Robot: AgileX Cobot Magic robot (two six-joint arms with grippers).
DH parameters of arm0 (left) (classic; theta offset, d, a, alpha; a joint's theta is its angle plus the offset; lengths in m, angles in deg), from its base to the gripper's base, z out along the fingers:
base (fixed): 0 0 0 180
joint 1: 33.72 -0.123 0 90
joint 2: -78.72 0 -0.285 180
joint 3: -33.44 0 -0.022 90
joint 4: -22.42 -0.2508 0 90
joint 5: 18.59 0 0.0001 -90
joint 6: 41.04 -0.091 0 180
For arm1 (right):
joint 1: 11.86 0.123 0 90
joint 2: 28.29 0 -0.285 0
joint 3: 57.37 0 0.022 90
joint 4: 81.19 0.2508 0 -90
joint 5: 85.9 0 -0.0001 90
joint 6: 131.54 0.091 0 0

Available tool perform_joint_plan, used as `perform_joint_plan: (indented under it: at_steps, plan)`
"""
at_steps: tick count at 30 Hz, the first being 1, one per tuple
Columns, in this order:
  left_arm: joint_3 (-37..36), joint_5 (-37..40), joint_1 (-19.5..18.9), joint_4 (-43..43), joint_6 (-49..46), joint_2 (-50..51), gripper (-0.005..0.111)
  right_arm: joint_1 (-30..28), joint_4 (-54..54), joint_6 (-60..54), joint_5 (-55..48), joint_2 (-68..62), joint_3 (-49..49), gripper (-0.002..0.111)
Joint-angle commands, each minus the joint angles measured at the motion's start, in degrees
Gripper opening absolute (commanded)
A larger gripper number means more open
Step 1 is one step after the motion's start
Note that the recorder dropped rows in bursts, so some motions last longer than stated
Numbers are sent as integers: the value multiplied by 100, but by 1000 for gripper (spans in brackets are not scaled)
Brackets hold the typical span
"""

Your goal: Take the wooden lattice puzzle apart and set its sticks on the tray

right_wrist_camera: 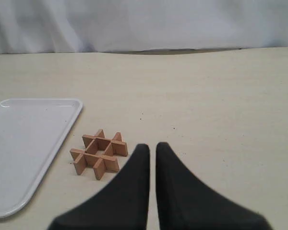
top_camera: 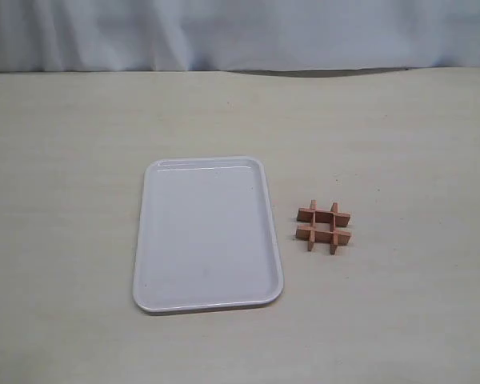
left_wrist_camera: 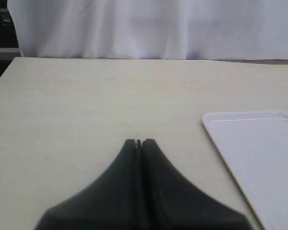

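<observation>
Your left gripper (left_wrist_camera: pixel 138 142) is pressed together and holds nothing. Your right gripper (right_wrist_camera: pixel 152 146) stands barely parted, also empty, near the assembled wooden lattice puzzle (top_camera: pixel 324 226), which sits on the table (top_camera: pixel 400 144) just beside the tray (top_camera: pixel 148 240).

Pale table, two things on it

The table (top_camera: pixel 80 160) is a light cream surface with a faint wood grain, running back to a white curtain (top_camera: pixel 240 32) along its far edge. Flat on it lies the white tray (top_camera: pixel 208 232) — rectangular, round-cornered, low-rimmed. Just beside the tray, not touching it, sits the wooden lattice puzzle (top_camera: pixel 323 226), four reddish-brown sticks locked in a hash shape. In the right wrist view the puzzle (right_wrist_camera: pixel 99 154) rests just ahead of the dark fingertips (right_wrist_camera: pixel 142 149), off toward the tray (right_wrist_camera: pixel 29 143); in the left wrist view only bare tabletop lies ahead of the fingertips (left_wrist_camera: pixel 132 143) — the tray's corner (left_wrist_camera: pixel 211 120) stands off to one side.
</observation>
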Motion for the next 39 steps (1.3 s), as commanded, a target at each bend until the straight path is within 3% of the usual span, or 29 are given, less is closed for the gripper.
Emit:
perform_joint_plan:
  at_steps: [1,18,29,37,39]
  plan:
    - [-7,-70,93,2,-12,-3,0,-5,-32,17,-6,23,-10,5]
    - [-7,-70,93,2,-12,-3,0,-5,-32,17,141,23,-10,5]
    - [-7,-70,93,2,-12,-3,0,-5,-32,17,2655,23,-10,5]
    - [-7,-70,93,2,-12,-3,0,-5,-22,17,2940,23,-10,5]
    - [-7,-70,93,2,-12,-3,0,-5,11,28,3514,23,-10,5]
